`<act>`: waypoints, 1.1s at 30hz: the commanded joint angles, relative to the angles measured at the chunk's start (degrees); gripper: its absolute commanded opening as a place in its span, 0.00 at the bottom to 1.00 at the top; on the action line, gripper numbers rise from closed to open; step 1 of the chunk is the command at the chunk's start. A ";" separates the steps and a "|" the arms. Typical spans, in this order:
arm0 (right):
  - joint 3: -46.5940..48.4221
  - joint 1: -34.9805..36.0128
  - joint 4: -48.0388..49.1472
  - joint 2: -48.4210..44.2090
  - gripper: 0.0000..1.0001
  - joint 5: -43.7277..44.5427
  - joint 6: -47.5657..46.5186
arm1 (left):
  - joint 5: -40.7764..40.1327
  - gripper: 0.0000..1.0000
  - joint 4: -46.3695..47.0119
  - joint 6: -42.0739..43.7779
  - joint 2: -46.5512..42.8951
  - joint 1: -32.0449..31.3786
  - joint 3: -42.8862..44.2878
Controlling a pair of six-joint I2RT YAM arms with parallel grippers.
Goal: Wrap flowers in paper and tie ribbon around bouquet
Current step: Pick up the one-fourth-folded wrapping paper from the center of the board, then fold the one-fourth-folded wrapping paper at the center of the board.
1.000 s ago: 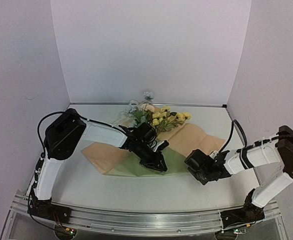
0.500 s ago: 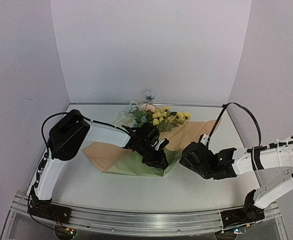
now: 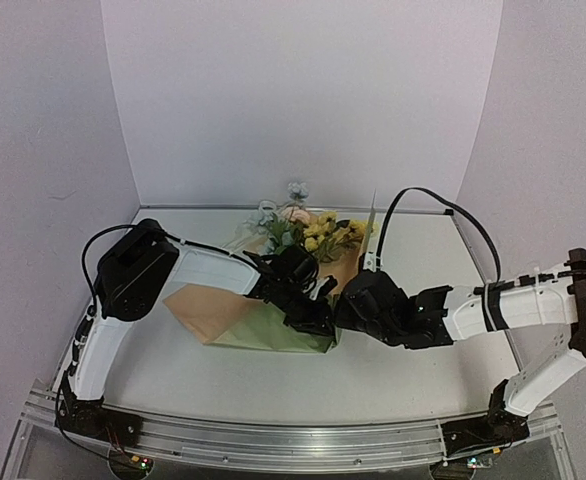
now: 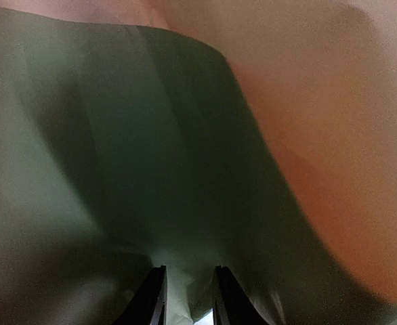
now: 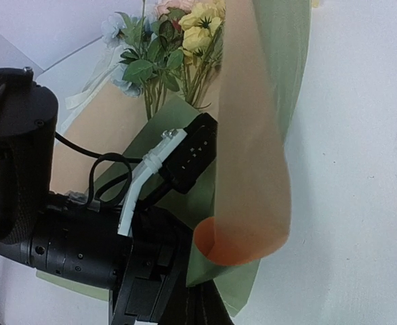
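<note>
The flowers [image 3: 310, 230] lie with their blooms toward the back wall and their stems on the paper [image 3: 208, 308]. The paper is olive-green with a tan reverse. My left gripper [image 3: 313, 318] presses down at the paper's middle over the stems. In the left wrist view its fingers [image 4: 190, 271] stand apart with nothing pinched between them. My right gripper [image 3: 345, 312] sits right beside it, shut on the paper's right edge [image 5: 253, 169]. That edge curls up and over, tan side out. A strip of cream ribbon [image 5: 83, 100] shows left of the blooms [image 5: 192, 27].
The left arm's wrist and its black camera block [image 5: 192, 152] crowd against my right gripper [image 5: 204, 299]. White table [image 3: 423, 250] lies to the right of the paper. The back wall [image 3: 303, 100] rises just behind the blooms.
My right gripper has swept left with the paper's right edge, lifting and folding it over toward the left gripper. The left gripper has stayed on the paper.
</note>
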 commanded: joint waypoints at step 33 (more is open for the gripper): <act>13.06 -3.16 -14.15 2.85 0.00 -5.55 -5.70 | -9.68 0.25 -5.13 4.75 -4.59 1.42 -4.26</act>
